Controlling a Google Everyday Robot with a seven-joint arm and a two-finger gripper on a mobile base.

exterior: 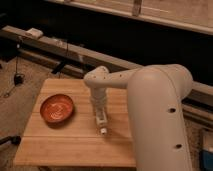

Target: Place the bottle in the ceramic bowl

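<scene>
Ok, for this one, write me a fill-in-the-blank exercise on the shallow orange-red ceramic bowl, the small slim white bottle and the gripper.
1. The shallow orange-red ceramic bowl on the light wooden table is ____ inside.
2. In the camera view, the gripper hangs over the table on the ____ side of the bowl.
3. The small slim white bottle is at the gripper and not yet in the ____.

Missing words: empty; right; bowl
</scene>
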